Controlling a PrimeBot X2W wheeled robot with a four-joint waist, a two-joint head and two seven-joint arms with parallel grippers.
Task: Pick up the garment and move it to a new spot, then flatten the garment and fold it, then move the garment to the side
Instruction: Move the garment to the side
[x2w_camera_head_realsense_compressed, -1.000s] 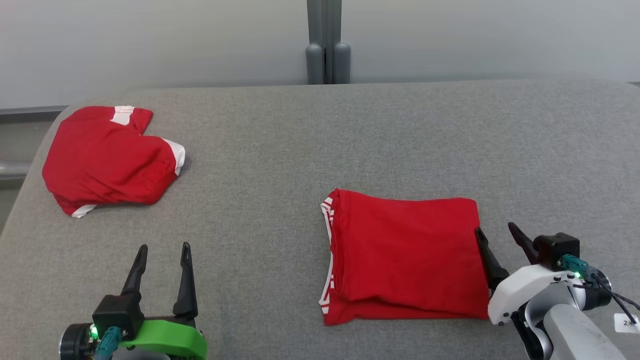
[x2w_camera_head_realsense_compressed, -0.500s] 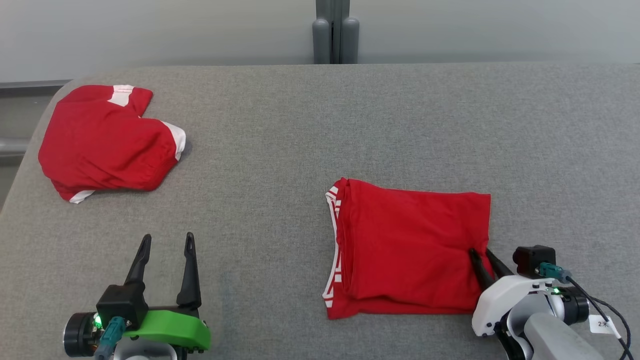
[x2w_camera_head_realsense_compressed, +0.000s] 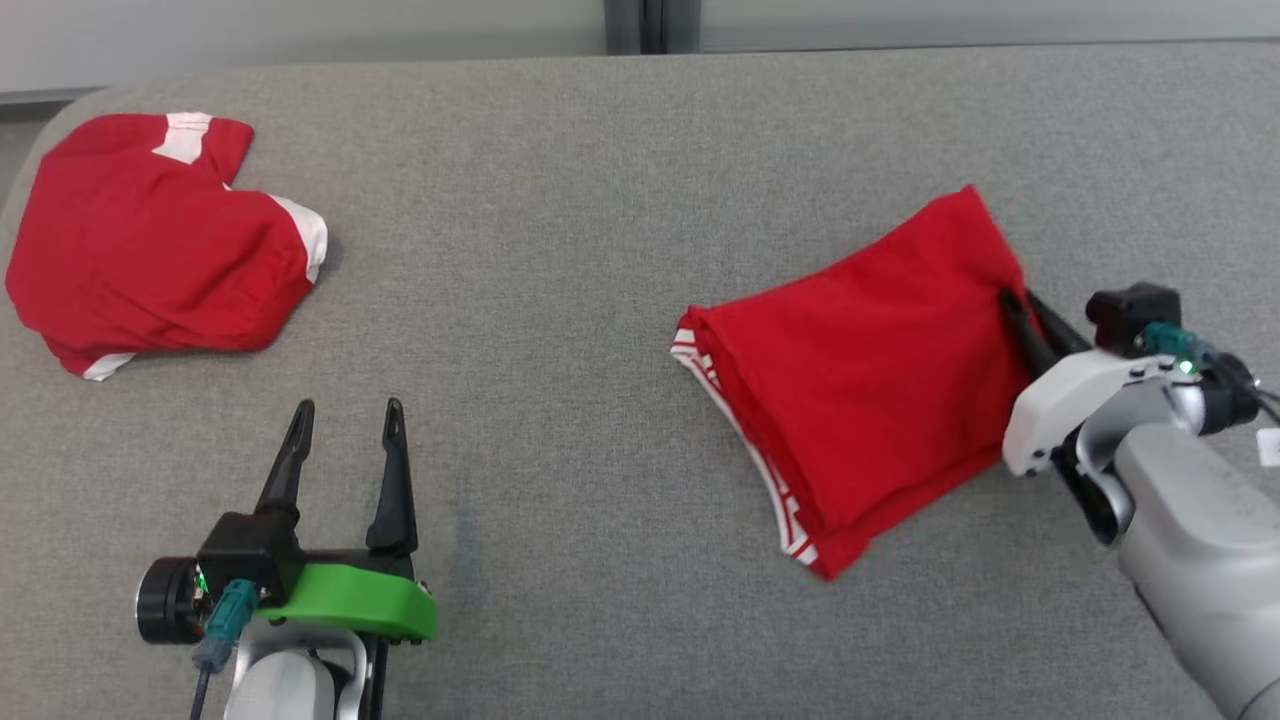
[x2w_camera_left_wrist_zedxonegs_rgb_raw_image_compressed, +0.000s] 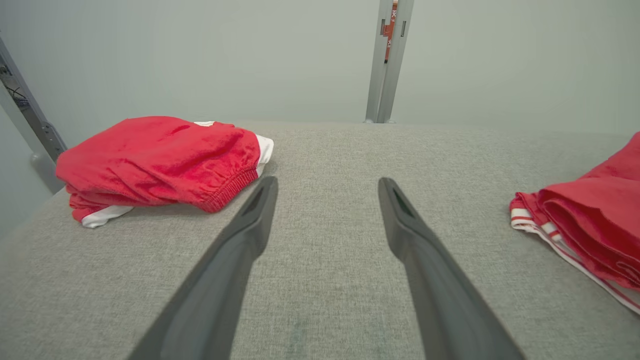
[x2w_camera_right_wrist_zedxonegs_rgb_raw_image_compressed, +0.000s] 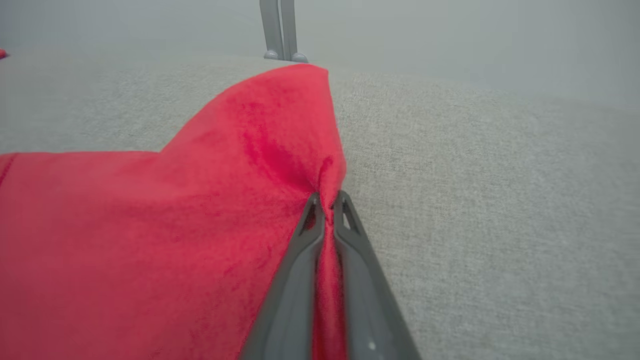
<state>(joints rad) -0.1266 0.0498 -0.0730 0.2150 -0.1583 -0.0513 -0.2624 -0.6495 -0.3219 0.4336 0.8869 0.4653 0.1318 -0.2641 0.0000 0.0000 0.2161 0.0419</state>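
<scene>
Garment (x2w_camera_head_realsense_compressed: 860, 370): red, folded to a rough rectangle, white-striped trim along the lower-left edge. Lay right of centre in the head view, skewed on the grey surface (x2w_camera_head_realsense_compressed: 560, 250), one corner pointing to the upper right of the frame. Was held at the right-hand edge by the right gripper (x2w_camera_head_realsense_compressed: 1016, 300), closed hard on a small tuck of cloth; confirmed in the right wrist view, with red fabric bunched between the two dark fingers (x2w_camera_right_wrist_zedxonegs_rgb_raw_image_compressed: 292, 285) and peaked above the tips. Looked raised a little at the held edge and flat on the surface elsewhere. Judged light, soft and limp: likely to sag, drag and shed its layers if hauled by one point alone; not fragile, and not slippery against the woven cover. Judged best taken at a folded edge or corner, through every layer, and kept low, so as to hold the fold together. Seemed to belong to the last step, the move to the side, with folding already done. Noted the left gripper (x2w_camera_head_realsense_compressed: 348, 410) at the lower left of the head view, spread wide and holding nothing, well apart from either cloth. Noted also a second red garment (x2w_camera_head_realsense_compressed: 150, 250) at the upper left, loosely bundled with white patches showing, well apart from the first.
</scene>
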